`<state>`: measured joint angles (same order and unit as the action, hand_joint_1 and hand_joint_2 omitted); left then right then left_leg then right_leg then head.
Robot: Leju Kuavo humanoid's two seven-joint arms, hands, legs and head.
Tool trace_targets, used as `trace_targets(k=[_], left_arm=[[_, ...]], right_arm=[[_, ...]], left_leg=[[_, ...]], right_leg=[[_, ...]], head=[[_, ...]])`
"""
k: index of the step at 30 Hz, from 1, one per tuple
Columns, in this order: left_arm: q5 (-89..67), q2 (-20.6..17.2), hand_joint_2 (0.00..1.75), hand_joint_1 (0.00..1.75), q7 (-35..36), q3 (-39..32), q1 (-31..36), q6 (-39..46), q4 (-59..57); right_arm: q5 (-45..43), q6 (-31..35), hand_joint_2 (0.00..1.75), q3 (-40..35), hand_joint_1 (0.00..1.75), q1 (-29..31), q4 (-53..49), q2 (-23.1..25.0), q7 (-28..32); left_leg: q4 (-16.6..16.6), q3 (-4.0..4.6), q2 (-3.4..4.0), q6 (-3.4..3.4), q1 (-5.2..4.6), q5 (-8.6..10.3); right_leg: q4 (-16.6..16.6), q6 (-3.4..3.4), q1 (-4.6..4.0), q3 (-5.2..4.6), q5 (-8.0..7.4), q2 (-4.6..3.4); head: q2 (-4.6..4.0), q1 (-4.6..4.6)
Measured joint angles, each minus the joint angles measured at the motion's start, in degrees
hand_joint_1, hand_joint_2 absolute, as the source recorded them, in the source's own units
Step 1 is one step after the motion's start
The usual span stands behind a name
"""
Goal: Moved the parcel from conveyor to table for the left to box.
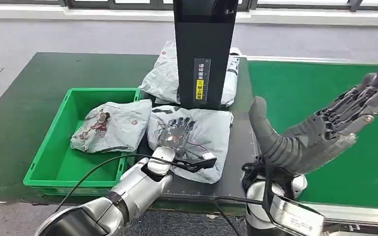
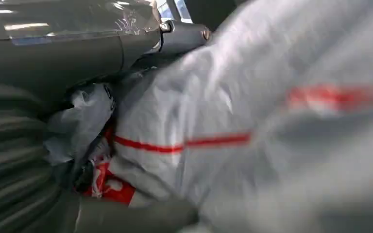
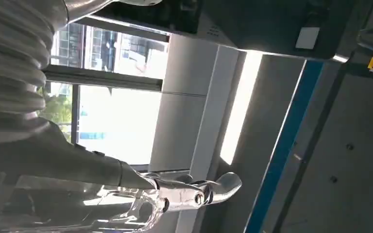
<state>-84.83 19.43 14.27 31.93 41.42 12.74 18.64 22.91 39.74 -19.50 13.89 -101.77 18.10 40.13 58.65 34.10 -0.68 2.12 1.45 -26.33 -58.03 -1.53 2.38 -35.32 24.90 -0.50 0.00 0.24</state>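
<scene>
Parcel [image 1: 197,135] was seen at lower centre on the table [image 1: 19,118], pressed under the left hand [image 1: 175,132], not clearly gripped. Right hand [image 1: 325,130] was raised, fingers apart. Parcel could be dragged toward the bin [image 1: 54,172].

Grey floor [image 1: 39,34] surrounds the dark green table [image 1: 24,113]. Beyond the table's far edge, a window frame [image 1: 128,4] runs along the wall. Bright daylit windows [image 3: 116,121] appear beside a white pillar [image 3: 209,116].

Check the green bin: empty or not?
Not empty. One grey parcel lies inside the bin; another parcel sits on the table beside it, under the left hand.
</scene>
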Motion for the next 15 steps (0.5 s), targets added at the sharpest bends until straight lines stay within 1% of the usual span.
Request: trace_targets(k=[2, 3, 4, 6, 7, 8, 10, 13, 15], left_arm=[[-0.48, -0.15, 1.75, 1.75, 0.93, 0.59, 0.03, 0.43, -0.07], [-0.76, -0.24, 1.75, 1.75, 3.02, 1.25, 0.09, 3.16, 0.31], [-0.92, -0.4, 1.75, 1.75, 5.93, 2.76, 0.08, 7.85, 1.23], [-1.0, -1.0, 1.75, 1.75, 10.28, 6.54, 0.54, 21.7, 3.79], [-1.0, -1.31, 1.75, 1.75, 11.2, 8.16, 1.18, 26.47, 5.02], [-1.03, -1.66, 1.75, 1.75, 12.0, 9.63, 1.73, 28.62, 6.41], [-1.05, -2.73, 1.75, 1.75, 14.23, 12.5, 2.07, 28.2, 9.23], [-1.05, -5.58, 1.75, 1.75, 22.28, 17.82, 2.39, 27.89, 16.57], [-1.05, -7.72, 1.75, 1.75, 23.87, 20.97, 3.42, 27.78, 20.84]], right_arm=[[0.09, 0.02, 1.75, 0.0, 0.0, -0.01, 0.09, 0.0, 0.0], [0.39, 0.02, 1.75, 0.0, 0.0, -0.08, 0.11, 0.0, 0.0], [0.61, 0.02, 1.75, 0.0, 0.0, -0.31, 0.13, -0.04, 0.02], [0.72, 0.02, 1.75, 0.0, 0.0, -1.07, 0.13, -0.24, 0.02], [0.72, 0.02, 1.75, 0.0, 0.0, -1.24, 0.13, -0.33, 0.0], [0.83, 0.02, 1.75, 0.0, 0.0, -1.28, 0.15, -0.35, 0.02], [1.07, 0.02, 1.75, 0.0, 0.0, -1.45, 0.15, -0.39, 0.02], [1.66, 0.02, 1.75, 0.0, 0.0, -1.72, 0.15, -0.46, 0.02], [1.86, 0.02, 1.75, 0.0, 0.0, -1.78, 0.15, -0.46, 0.0]], left_leg=[[0.0, -0.02, 0.0, 0.01, 0.0, 0.03], [0.01, -0.02, 0.0, 0.02, 0.0, 0.07], [0.01, -0.01, 0.0, 0.05, 0.0, 0.09], [0.01, 0.08, -0.03, -0.02, 0.0, 0.15], [0.01, 0.1, -0.1, -0.02, 0.0, 0.15], [0.01, 0.1, -0.12, -0.02, 0.0, 0.16], [0.01, 0.09, -0.08, -0.02, 0.0, 0.15], [0.02, 0.19, -0.06, -0.01, 0.0, 0.15], [0.01, 0.21, -0.14, 0.01, 0.01, 0.17]], right_leg=[[0.0, 0.0, 0.0, 0.0, -0.01, 0.01], [0.0, 0.0, 0.0, 0.0, -0.02, 0.01], [0.0, -0.01, 0.0, -0.03, -0.05, 0.0], [0.0, 0.01, 0.0, -0.06, -0.07, 0.09], [0.0, 0.01, 0.0, -0.05, -0.07, 0.16], [0.0, 0.01, 0.0, -0.03, -0.07, 0.17], [0.0, 0.01, 0.0, -0.05, -0.07, 0.11], [-0.01, 0.01, 0.0, -0.2, -0.07, 0.07], [-0.02, 0.01, -0.02, -0.17, -0.07, 0.14]], head=[[0.0, 0.0], [-0.02, 0.02], [0.0, 0.0], [-0.02, 0.0], [0.0, 0.02], [0.0, 0.0], [0.0, 0.02], [0.0, 0.0], [0.0, 0.02]])
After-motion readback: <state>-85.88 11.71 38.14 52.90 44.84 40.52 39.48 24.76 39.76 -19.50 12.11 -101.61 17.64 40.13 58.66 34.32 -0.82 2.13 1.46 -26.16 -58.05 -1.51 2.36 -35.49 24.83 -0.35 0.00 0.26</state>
